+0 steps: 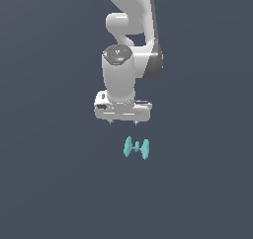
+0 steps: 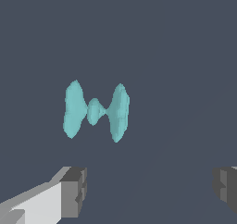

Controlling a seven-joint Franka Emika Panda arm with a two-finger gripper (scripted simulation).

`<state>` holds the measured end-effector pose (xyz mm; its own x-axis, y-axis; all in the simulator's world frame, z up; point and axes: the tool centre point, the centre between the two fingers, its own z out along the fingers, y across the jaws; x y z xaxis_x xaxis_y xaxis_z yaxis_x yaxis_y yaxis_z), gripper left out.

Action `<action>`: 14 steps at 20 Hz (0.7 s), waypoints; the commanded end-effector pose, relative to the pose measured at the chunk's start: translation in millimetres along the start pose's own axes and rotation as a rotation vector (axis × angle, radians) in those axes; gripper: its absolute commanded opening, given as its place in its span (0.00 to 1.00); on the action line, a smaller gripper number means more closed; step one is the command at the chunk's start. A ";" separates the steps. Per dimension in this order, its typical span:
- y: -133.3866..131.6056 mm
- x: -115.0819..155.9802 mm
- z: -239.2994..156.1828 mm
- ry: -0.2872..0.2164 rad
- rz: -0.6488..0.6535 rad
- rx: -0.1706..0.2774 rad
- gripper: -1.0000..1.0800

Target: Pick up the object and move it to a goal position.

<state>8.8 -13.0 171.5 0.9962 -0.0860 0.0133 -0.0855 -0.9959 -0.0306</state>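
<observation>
one white, smooth-shelled robot arm (image 1: 129, 35) descending from the top centre of the exterior frame, ending in a white block-shaped gripper (image 1: 122, 122) just above mid-frame. two short fingertips barely visible under the gripper body in that view. small teal dumbbell-like object (image 1: 136, 148), two flared disc ends joined by a thin bar, lying below the gripper and slightly toward the exterior view's right, clearly apart from it, bar roughly horizontal. plain dark blue-grey ground (image 1: 49, 183) filling the rest of the frame.

wrist view: same teal object (image 2: 96, 111) left of centre, a small bulge on the bar between the discs. two grey finger pads (image 2: 74, 191) at the lower corners of the frame, spread wide with nothing between them; jaws released. object beyond the fingertips, touching neither. left pad mounted on a pale grey finger body; right pad cut off by the frame edge.
</observation>
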 end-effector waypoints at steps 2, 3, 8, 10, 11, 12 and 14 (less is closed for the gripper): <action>0.2 -0.3 0.2 -0.001 0.000 -0.001 0.96; 0.9 -1.1 1.0 -0.004 0.001 -0.003 0.96; 8.6 -11.2 9.0 -0.040 0.008 -0.024 0.96; 10.1 -13.2 10.7 -0.047 0.008 -0.029 0.96; 10.3 -13.3 10.8 -0.047 0.008 -0.029 0.96; 10.0 -13.0 10.5 -0.046 0.008 -0.028 0.96; 9.7 -12.7 10.1 -0.045 0.010 -0.028 0.96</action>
<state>-4.5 -21.3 160.7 0.9950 -0.0943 -0.0317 -0.0944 -0.9955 -0.0030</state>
